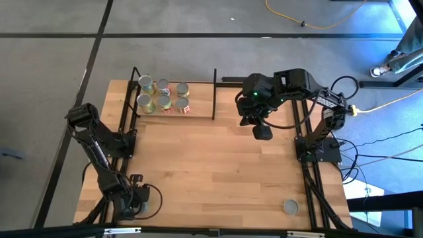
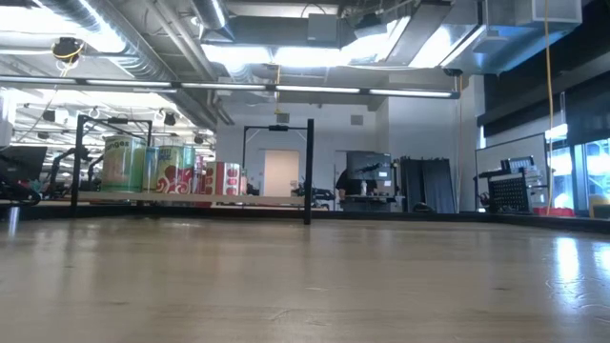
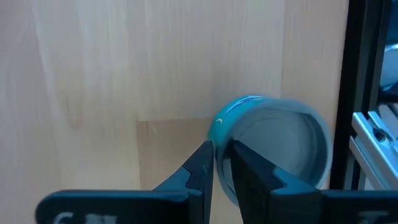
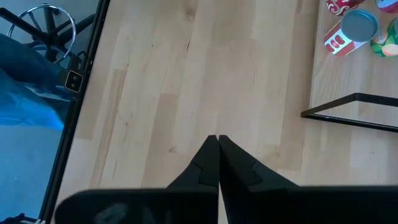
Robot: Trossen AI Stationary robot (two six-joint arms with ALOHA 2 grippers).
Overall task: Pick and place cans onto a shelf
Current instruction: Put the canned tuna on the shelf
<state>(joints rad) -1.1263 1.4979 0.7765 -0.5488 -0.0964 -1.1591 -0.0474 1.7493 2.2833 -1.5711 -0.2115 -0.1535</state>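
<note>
Overhead cam faces down; low cam level; both share shelf [image 1: 173,99].

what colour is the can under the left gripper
Teal side, grey top: the can, seen best in the left wrist view.

Shelf [image 1: 198,106] right half bare, cans [image 1: 162,96] crowd left, black rod [image 1: 214,92] fronts it

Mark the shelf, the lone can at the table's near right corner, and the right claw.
shelf [image 1: 200,108], high view, bare plank right of the cans
lone can [image 1: 290,207], high view, grey top
right claw [image 4: 217,138], right wrist view, between the shut fingertips
</note>
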